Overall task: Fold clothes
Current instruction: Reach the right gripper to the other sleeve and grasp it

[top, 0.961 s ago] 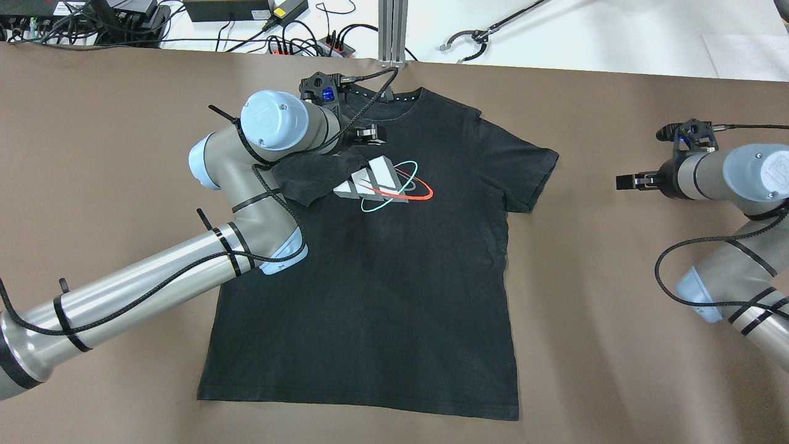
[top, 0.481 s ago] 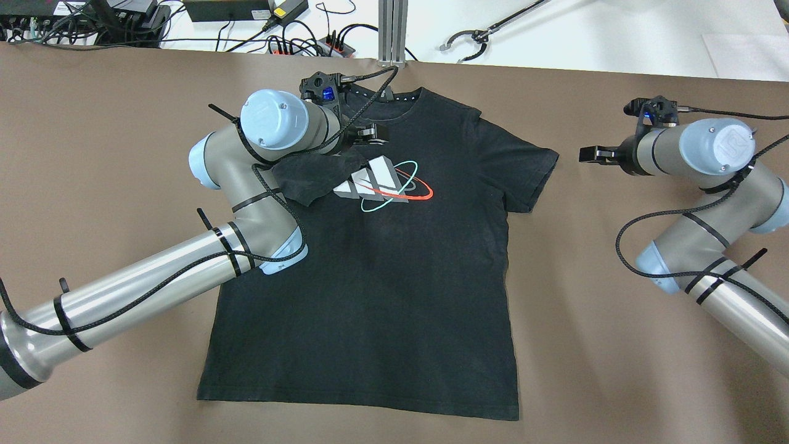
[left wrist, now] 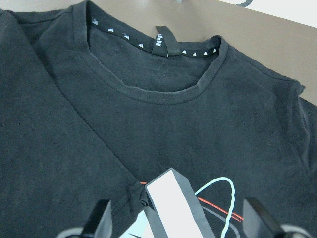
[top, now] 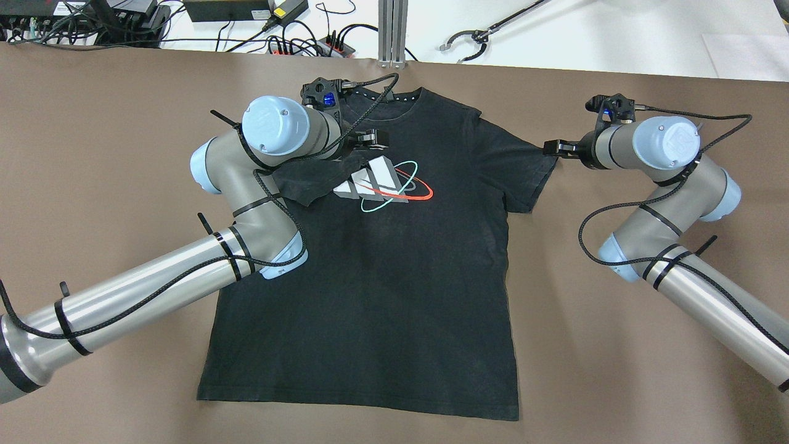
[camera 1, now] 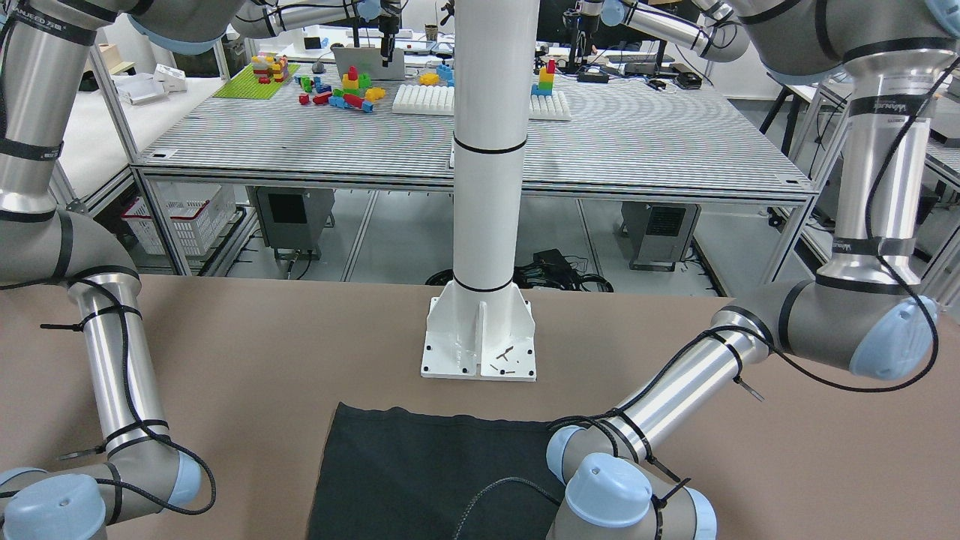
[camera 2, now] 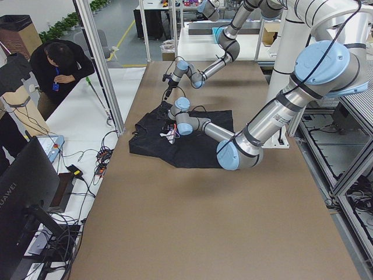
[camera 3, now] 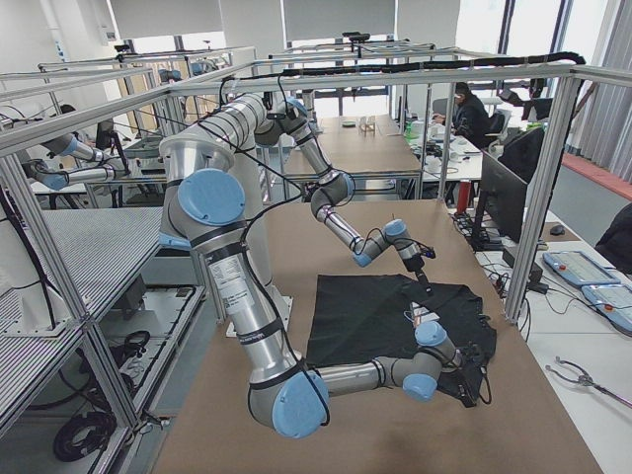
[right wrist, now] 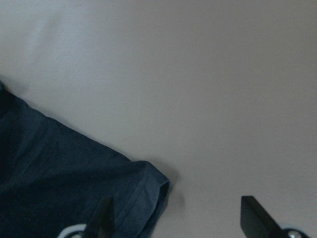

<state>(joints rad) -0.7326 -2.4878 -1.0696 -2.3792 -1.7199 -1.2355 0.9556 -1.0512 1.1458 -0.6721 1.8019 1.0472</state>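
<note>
**Front-facing view.** You look across a brown table (camera 1: 225, 352). A white pillar (camera 1: 487, 187) is bolted down at its far middle. Behind it stands a slatted metal bench (camera 1: 660, 142) carrying coloured blocks (camera 1: 337, 82). The hem end of the black T-shirt (camera 1: 427, 472) lies flat just short of the pillar's base, not touching it. The lower edge cuts off the rest, and both arms leave the frame before their grippers.

**Overhead view.** Beyond the table you see a white counter strewn with cables (top: 296, 37). The shirt lies front up near the table's middle, collar toward the far edge. Its chest print is grey blocks ringed in teal and red. One sleeve is folded in onto the chest, touching the print, and the left arm hides that shoulder. The left gripper (top: 372, 137) sits over the upper chest, just above the print. The other sleeve lies spread out, with the right gripper (top: 549, 148) at its outer tip.

**Side views.** You see a person (camera 2: 58, 61) leaning beyond the table, a dark monitor (camera 2: 26, 192) and an aluminium frame (camera 3: 553, 197). The grippers are too small to read.

**Left wrist view.** The collar and neck label are at the top. The fingers (left wrist: 101, 220) stand wide apart either side of a grey block, so this gripper is spread. You cannot tell whether they touch the cloth.

**Right wrist view.** Soft focus. The fingers are likewise wide apart, with the cuff corner on the brown surface between them.
</note>
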